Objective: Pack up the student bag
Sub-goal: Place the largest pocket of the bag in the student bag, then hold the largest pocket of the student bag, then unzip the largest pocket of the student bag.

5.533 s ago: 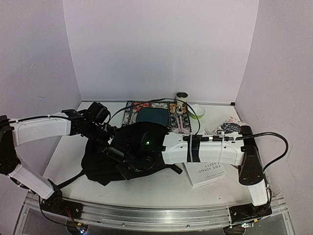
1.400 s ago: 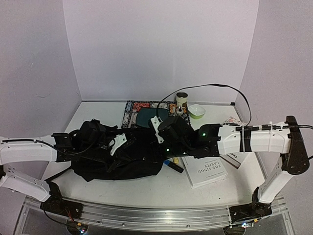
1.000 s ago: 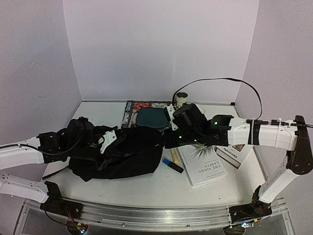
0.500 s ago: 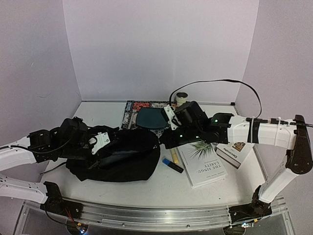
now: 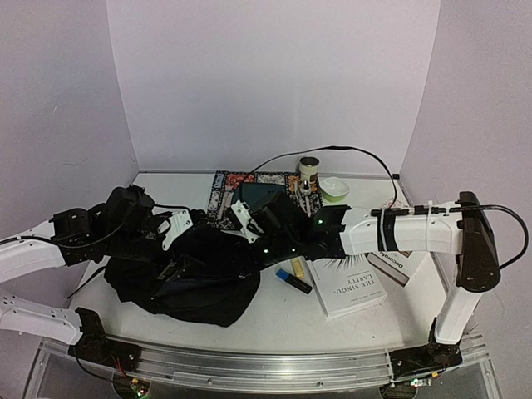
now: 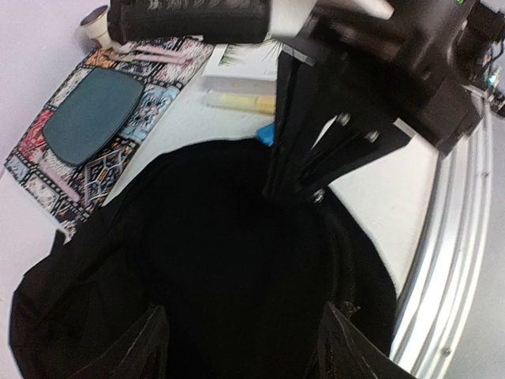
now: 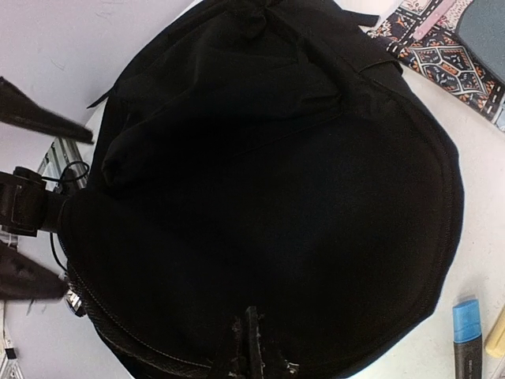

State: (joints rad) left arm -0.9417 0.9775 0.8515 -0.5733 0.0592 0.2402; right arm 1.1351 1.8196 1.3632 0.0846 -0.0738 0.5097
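From above, you have the student bag point(image 5: 195, 278) slumped on the table's point(image 5: 274, 320) left half, nearer you than the patterned mat point(image 5: 224, 189). The left gripper point(image 5: 184, 237) hangs over the bag's far-left part, and the right gripper point(image 5: 235, 235) reaches in from the right to the bag's right edge. A blue-and-black highlighter point(image 5: 291, 279) lies just right of the bag, with a white book point(image 5: 349, 284) beyond it. A can point(image 5: 309, 166) and a green bowl point(image 5: 335, 189) sit far back.

In your left wrist view, the left gripper's point(image 6: 245, 347) two fingers point(image 6: 138, 347) stand well apart over the bag's point(image 6: 205, 268) black fabric, with nothing between them. The right gripper's point(image 6: 288, 189) thin black fingers come down onto the bag's edge. A teal oval case point(image 6: 91, 106) rests on the mat point(image 6: 39, 142).

In your right wrist view, the right gripper point(image 7: 250, 351) is pinched together on the bag's point(image 7: 260, 181) zippered rim. The highlighter point(image 7: 467, 332) lies at the lower right.
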